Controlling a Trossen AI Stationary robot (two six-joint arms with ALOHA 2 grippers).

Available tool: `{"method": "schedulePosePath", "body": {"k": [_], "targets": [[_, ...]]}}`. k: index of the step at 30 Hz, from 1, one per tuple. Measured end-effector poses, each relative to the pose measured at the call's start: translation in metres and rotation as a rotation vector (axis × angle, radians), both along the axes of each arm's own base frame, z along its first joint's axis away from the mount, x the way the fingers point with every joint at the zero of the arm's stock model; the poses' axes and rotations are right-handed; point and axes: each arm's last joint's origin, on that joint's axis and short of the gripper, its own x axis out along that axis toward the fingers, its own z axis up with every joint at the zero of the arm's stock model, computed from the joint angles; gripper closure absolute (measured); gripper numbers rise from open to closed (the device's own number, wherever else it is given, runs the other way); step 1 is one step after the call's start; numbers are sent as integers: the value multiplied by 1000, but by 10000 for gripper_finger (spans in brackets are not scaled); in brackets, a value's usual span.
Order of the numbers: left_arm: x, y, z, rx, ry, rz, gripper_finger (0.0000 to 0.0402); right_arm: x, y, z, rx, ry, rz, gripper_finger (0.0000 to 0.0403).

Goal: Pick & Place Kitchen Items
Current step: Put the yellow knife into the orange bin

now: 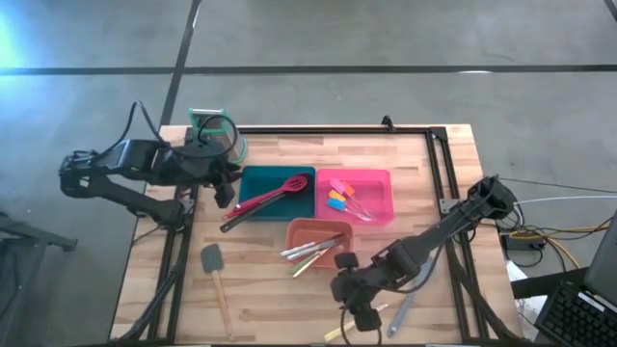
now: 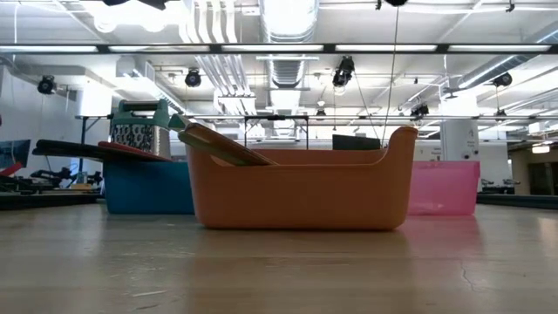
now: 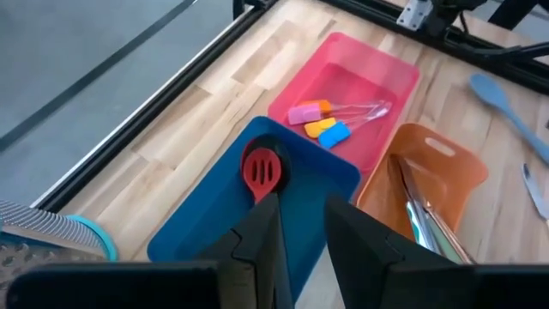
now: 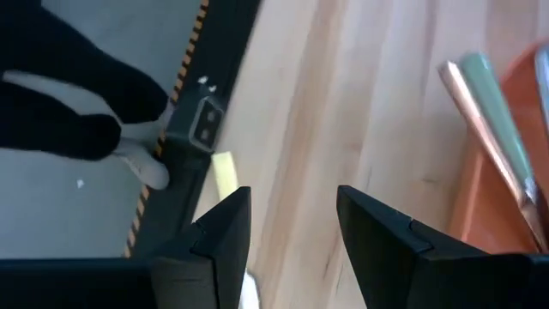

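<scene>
The right gripper [image 1: 359, 310] hung with its fingers parted and empty over the desk's [image 1: 260, 308] near edge, a yellow-handled knife [image 1: 339, 332] lying just beside it. The left gripper [image 1: 225, 186], narrowly parted and holding nothing, hovered at the blue tray's [image 1: 253, 176] end above the red slotted spoon [image 3: 262, 172].
</scene>
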Motion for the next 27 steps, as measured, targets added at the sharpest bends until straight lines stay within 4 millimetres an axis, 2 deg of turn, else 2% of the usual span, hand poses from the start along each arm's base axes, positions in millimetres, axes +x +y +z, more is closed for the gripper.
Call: {"method": "schedulePosePath", "body": {"k": [3, 9, 14, 18, 23, 27], "targets": [[4, 0, -2, -1, 12, 2, 301, -1, 7, -3, -20, -13, 59, 236], [11, -1, -5, -25, 24, 24, 305, 5, 37, -33, -77, 43, 202, 236], [14, -1, -7, -26, 33, 26, 306, 21, 59, -44, -85, 42, 243, 236], [16, -1, -8, -23, 44, 24, 307, 35, 77, -63, -92, 78, 282, 236], [17, -2, -8, -26, 48, 16, 307, 43, 87, -76, -185, 190, 325, 236], [17, -2, -9, -27, 50, 15, 307, 46, 88, -96, -265, 309, 332, 236]]}}
